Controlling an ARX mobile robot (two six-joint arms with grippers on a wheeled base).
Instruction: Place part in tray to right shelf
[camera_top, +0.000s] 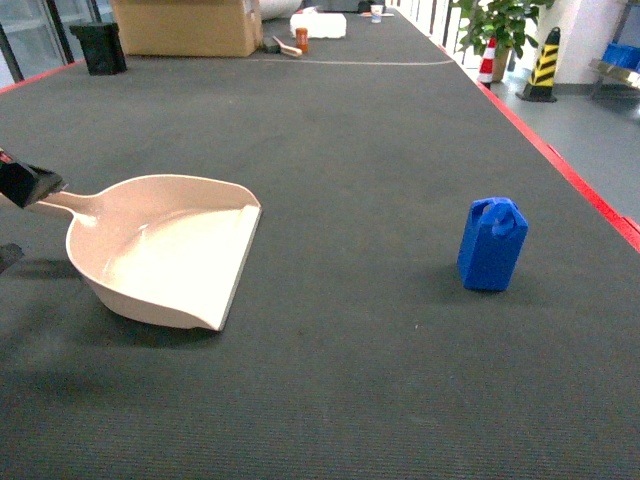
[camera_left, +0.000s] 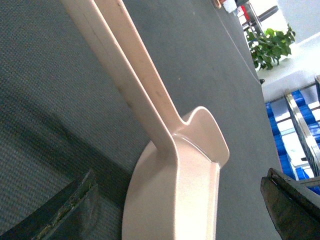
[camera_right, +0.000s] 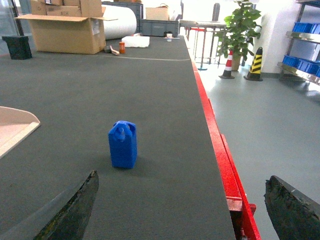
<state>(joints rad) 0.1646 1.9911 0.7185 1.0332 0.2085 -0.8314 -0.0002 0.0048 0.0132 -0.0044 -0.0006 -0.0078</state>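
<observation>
1. my left gripper (camera_top: 28, 184) sits at the far left edge of the head view, at the end of the tray's handle; its fingers (camera_left: 60, 212) show wide apart at the wrist picture's bottom corners, but whether they pinch the handle i cannot tell.
2. the tray (camera_top: 165, 250) lies flat on the dark mat (camera_top: 350, 130), its straight front edge facing right.
3. from my left wrist the handle (camera_left: 125, 75) runs down the picture into the tray's curved back wall.
4. the part (camera_top: 492, 244) stands upright on the mat, well apart from the tray, to its right.
5. my right gripper (camera_right: 182, 210) hangs on the near side of the part with its jaws spread wide, holding nothing.
6. a red strip (camera_right: 220, 150) edges the mat just right of the part.
</observation>
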